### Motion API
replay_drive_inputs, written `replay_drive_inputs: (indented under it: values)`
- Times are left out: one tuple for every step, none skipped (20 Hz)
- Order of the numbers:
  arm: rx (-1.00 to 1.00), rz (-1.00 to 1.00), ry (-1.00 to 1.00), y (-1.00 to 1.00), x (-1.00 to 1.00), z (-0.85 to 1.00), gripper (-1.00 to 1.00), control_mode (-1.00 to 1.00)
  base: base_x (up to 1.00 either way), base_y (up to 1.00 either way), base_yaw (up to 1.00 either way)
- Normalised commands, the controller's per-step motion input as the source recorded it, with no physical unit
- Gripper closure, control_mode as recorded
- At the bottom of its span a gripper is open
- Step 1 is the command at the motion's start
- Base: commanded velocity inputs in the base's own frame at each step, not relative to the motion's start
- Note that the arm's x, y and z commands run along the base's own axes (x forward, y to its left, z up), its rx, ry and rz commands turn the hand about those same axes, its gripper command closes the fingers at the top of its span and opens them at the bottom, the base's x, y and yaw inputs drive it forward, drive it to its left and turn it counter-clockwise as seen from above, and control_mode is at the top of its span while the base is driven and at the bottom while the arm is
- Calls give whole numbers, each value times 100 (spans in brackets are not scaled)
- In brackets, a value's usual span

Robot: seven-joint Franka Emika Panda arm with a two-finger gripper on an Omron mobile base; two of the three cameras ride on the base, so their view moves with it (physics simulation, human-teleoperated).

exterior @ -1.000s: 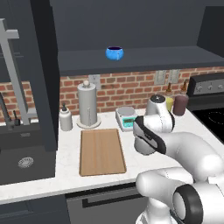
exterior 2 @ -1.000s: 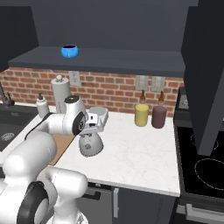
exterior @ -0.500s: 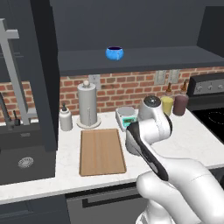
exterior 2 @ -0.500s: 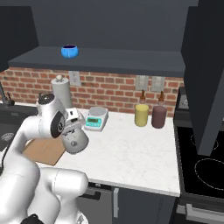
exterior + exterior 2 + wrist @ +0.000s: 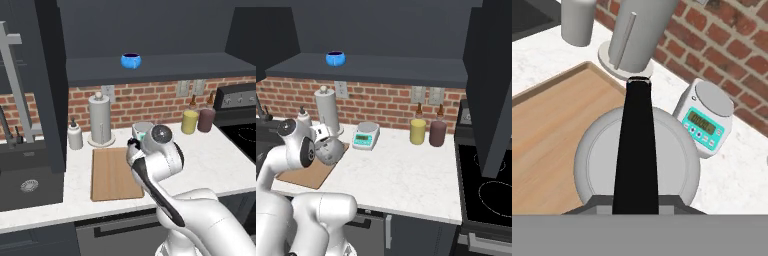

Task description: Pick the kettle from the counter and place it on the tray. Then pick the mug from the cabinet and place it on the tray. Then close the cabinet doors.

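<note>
My gripper (image 5: 324, 142) is shut on the black arched handle of the grey kettle (image 5: 331, 151). In the hand view the kettle (image 5: 597, 165) hangs over the right edge of the wooden tray (image 5: 547, 125), partly above the white counter (image 5: 737, 175). I cannot tell whether it touches the board. The arm hides most of the kettle in the left base view, where the tray (image 5: 111, 175) lies left of the arm. The blue mug (image 5: 131, 61) (image 5: 335, 58) stands on the cabinet shelf (image 5: 180, 67). The cabinet doors (image 5: 50, 85) (image 5: 491, 85) stand open.
A tall paper-towel cylinder (image 5: 99, 120) (image 5: 642, 30) and a soap dispenser (image 5: 75, 136) stand behind the tray. A small scale (image 5: 366, 135) (image 5: 709, 117) sits right of the kettle. Yellow (image 5: 417, 131) and dark red (image 5: 437, 132) bottles stand by the brick wall. The sink (image 5: 30, 185) lies left, the stove (image 5: 486, 195) right.
The arm has swung left, carrying the kettle from the counter in front of the scale to the tray's right edge. The grip on the handle is unchanged.
</note>
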Motion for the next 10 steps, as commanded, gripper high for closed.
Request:
replay_drive_inputs:
  values:
    - [7, 0, 0, 51, 48, 8, 100, -100, 0, 0, 0]
    - [5, 0, 0, 50, 49, 5, 100, -100, 0, 0, 0]
    - [6, 0, 0, 40, 55, 3, 100, -100, 0, 0, 0]
    - [8, 0, 2, 38, 59, 6, 100, -100, 0, 0, 0]
    - [8, 0, 5, 38, 59, 11, 100, -100, 0, 0, 0]
    - [9, 0, 8, 36, 60, 16, 100, -100, 0, 0, 0]
    - [10, 0, 10, 36, 60, 19, 100, -100, 0, 0, 0]
    - [11, 0, 12, 36, 55, 23, 100, -100, 0, 0, 0]
    - [11, 0, 14, 38, 50, 22, 100, -100, 0, 0, 0]
    - [11, 0, 13, 37, 46, 14, 100, -100, 0, 0, 0]
